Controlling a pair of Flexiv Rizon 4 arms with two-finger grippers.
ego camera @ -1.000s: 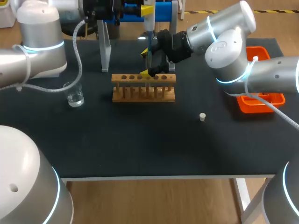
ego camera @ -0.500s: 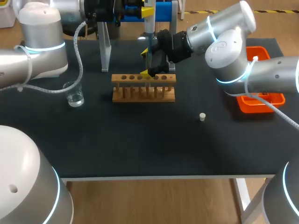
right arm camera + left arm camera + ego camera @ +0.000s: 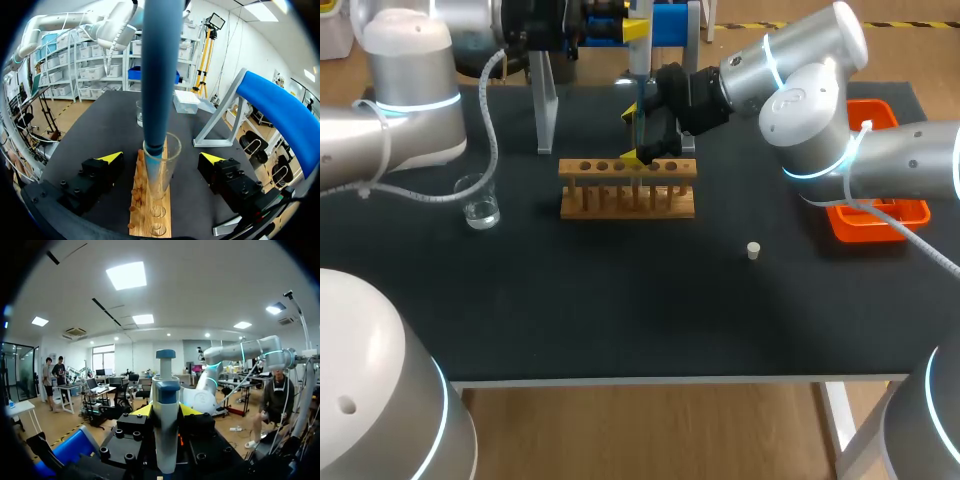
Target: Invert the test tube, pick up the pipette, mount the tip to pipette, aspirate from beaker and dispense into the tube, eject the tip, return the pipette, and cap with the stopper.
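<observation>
The table (image 3: 620,300) is dark, with the left arm (image 3: 400,90) and right arm (image 3: 820,110) meeting over its far middle. An orange tray (image 3: 880,215) lies under the right arm at the table's edge. The wooden rack (image 3: 627,190) stands mid-table, and the beaker (image 3: 480,203), with a little clear liquid in it, sits well off to its left.

The left claw (image 3: 165,410) is closed on the pipette (image 3: 165,425), its yellow tips pressing the body from both sides below the plunger. The pipette hangs upright above the rack. In the right wrist view its blue shaft runs down into the mouth of the tube (image 3: 162,165), which stands upright in a rack hole. The right claw (image 3: 161,158) straddles the tube with its fingers wide, apart from the glass on both sides.

The stopper (image 3: 753,250) lies alone on the table, near the front right of the rack.

This looks like the dispensing step.

The tube is probably thin glass: light, smooth and easy to crack or let slip. I would take it by the upper wall with gentle pressure, clear of the rim. The pipette looks like stiff, light plastic, and the body grip suits it. The stopper is small and would be best pinched by its sides.
</observation>
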